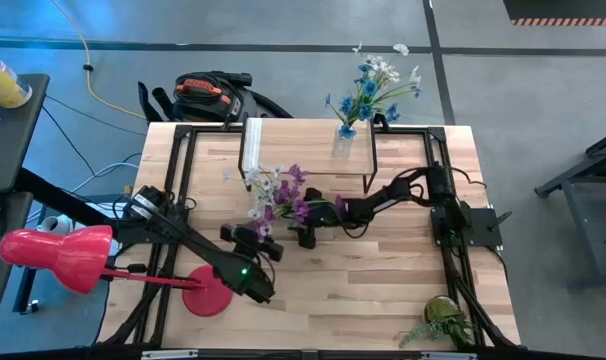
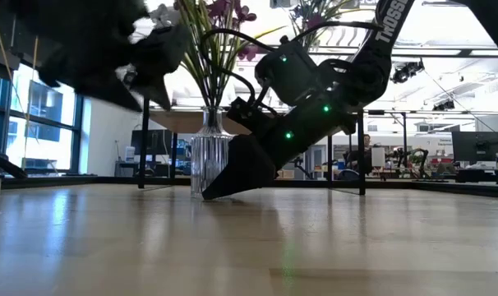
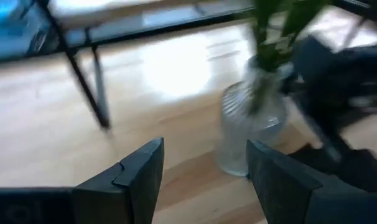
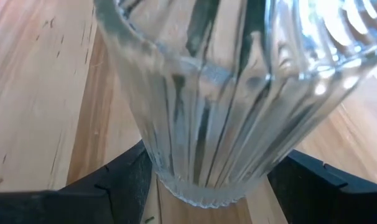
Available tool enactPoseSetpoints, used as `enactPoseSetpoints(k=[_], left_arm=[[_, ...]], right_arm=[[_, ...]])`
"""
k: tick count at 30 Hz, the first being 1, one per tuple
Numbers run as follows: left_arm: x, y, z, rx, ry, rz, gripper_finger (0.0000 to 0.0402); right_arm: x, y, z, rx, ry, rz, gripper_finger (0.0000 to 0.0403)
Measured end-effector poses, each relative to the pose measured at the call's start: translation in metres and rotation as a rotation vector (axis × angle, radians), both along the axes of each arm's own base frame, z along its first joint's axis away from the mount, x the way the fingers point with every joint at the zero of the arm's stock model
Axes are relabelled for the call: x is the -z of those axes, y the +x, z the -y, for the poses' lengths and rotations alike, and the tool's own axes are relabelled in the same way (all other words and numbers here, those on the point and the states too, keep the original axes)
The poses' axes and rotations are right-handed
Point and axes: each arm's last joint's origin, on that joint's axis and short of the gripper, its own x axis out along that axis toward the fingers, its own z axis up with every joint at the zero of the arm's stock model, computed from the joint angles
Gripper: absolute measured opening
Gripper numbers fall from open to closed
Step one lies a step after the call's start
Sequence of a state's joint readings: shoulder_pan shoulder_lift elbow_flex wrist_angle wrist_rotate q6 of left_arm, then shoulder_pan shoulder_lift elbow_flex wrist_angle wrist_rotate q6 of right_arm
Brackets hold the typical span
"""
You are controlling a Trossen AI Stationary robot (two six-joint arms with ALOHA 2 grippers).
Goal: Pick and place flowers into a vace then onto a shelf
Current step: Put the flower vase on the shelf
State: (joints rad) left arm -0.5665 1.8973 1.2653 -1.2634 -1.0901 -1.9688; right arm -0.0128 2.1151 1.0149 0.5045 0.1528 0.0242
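A ribbed clear glass vase (image 4: pixel 226 93) stands on its base on the tabletop, in front of the shelf (image 1: pixel 283 140). It holds purple and white flowers (image 1: pixel 283 195) on green stems. My right gripper (image 4: pixel 210 186) reaches in from the table's right and is closed around the vase's lower part. My left gripper (image 3: pixel 204 168) hovers open at the vase's near left with nothing between its fingers, pointing toward the vase (image 3: pixel 251 124). In the low view the vase (image 2: pixel 209 160) shows beside the right gripper's dark finger (image 2: pixel 241 168). My right gripper has the vase's lower wall (image 4: pixel 176 168), just above the base, between its two fingers (image 4: pixel 114 180), one on each side. The fingers slant down from the table's right. The vase stays upright with its base on the table.
On the shelf stands a second vase with blue and white flowers (image 1: pixel 345 140). A red lamp-like object (image 1: pixel 73 255) with a round red foot (image 1: pixel 208 295) lies at the near left. A small potted plant (image 1: pixel 443 320) sits at the near right corner.
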Motion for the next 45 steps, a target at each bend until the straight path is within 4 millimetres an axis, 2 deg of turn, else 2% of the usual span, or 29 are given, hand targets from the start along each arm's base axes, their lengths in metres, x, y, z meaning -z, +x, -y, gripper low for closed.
enactPoseSetpoints(k=[5, 10, 17, 25, 34, 45], left_arm=[[0.022, -0.015, -0.002, -0.1, -0.085, 0.153, 0.0262], [0.039, -0.017, -0.004, -0.132, -0.161, 0.22, 0.0262], [0.038, -0.017, -0.003, -0.139, -0.175, 0.214, 0.0262], [0.039, -0.014, -0.001, -0.109, -0.183, 0.185, 0.0262], [0.039, -0.013, -0.001, -0.103, -0.183, 0.18, 0.0262], [0.029, -0.005, 0.005, -0.052, -0.2, 0.081, 0.0262]], right_arm=[[0.0, 0.0, -0.003, -0.02, 0.042, 0.0, 0.0284], [0.0, 0.0, -0.005, -0.054, 0.066, -0.001, 0.0292], [0.0, 0.0, -0.013, -0.117, 0.087, -0.004, 0.0311], [0.0, 0.0, -0.021, -0.087, 0.027, -0.005, 0.0339], [-0.001, -0.001, -0.021, 0.023, 0.182, 0.008, 0.033], [-0.02, -0.021, -0.028, -0.004, 0.174, -0.212, 0.0331]])
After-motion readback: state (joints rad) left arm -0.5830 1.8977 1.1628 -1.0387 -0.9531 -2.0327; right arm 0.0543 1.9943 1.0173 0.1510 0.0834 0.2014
